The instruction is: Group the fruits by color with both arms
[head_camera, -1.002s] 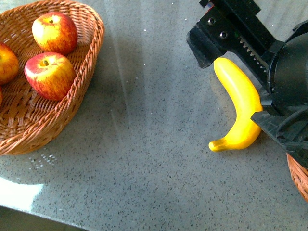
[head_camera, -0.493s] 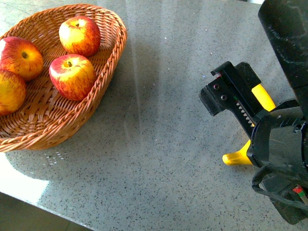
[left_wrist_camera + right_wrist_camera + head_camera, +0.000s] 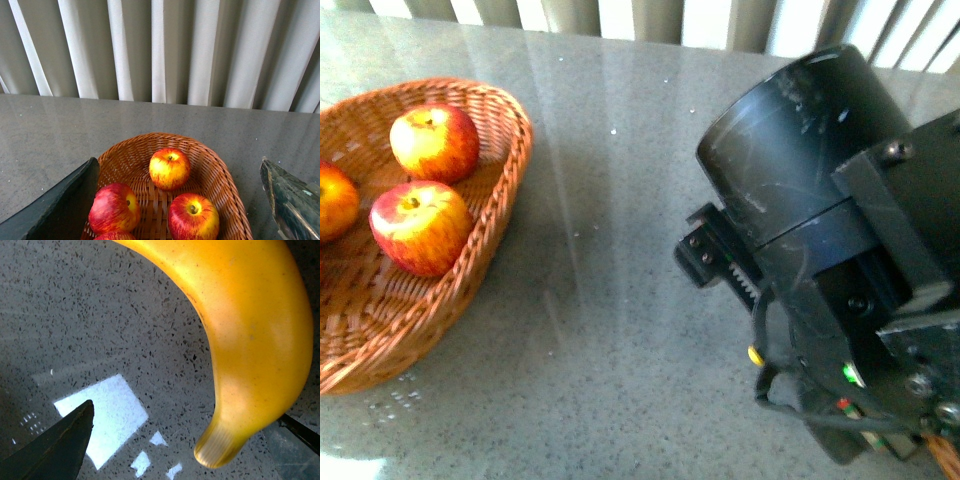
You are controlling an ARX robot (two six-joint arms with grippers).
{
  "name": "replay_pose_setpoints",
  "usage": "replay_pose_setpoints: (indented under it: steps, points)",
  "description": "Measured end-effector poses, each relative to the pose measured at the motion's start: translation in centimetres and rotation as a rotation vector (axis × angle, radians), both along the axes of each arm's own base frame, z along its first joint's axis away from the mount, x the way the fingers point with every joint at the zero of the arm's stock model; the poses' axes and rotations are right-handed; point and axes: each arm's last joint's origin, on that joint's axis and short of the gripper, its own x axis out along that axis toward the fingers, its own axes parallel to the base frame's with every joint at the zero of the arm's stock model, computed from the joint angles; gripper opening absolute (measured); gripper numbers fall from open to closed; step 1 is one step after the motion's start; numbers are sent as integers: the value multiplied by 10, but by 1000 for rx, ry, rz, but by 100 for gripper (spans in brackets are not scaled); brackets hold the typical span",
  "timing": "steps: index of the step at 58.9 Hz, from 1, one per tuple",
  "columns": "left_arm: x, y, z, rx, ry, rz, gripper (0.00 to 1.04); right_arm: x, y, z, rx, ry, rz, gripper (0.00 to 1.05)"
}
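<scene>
Banana: one banana point(image 3: 255, 335), bright yellow, curved, stub end point(image 3: 216, 450) ribbed and darker; right wrist view only, filling much of it.
Banana position: over the speckled grey bench point(image 3: 100, 315), between the right jaws; cannot tell whether it rests on the bench or is lifted.
Right jaws: wide. One finger point(image 3: 55, 450) is well apart from the banana; the other finger point(image 3: 300, 432) shows as a thin dark edge just beside the banana's outer curve. Contact there cannot be told.
Right arm: scratched black cylinder point(image 3: 800, 150) fills the right of the front view and hides the banana; a small yellow spot point(image 3: 755, 354) shows at its underside, too small to identify.
Apples: red, streaked yellow, all inside the wicker basket point(image 3: 515, 150) on the left of the bench. Front view shows three: rear apple point(image 3: 434, 142), nearer apple point(image 3: 420, 227), and a third point(image 3: 335, 202) cut by the frame edge.
Left jaws: wide, holding nothing; fingers point(image 3: 50, 210) to either side of the basket, above it.
Left wrist count: four apples, one only partly in frame.
Background: pale vertical slats point(image 3: 160, 50) behind the bench.
</scene>
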Motion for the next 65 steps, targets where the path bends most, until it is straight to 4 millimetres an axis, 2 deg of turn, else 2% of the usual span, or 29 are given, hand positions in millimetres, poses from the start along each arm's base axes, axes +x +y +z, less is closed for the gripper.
replay_pose_setpoints:
  steps: [27,58,61,65]
  points:
    - [0,0,0,0,0,0,96,6,2,-5,-54,-30,-60,94]
    - [0,0,0,0,0,0,96,8,3,-11,-67,-30,-69,19]
    - [0,0,0,0,0,0,96,8,3,-10,-64,-33,-66,15]
    - [0,0,0,0,0,0,96,8,3,-10,-63,-35,-67,14]
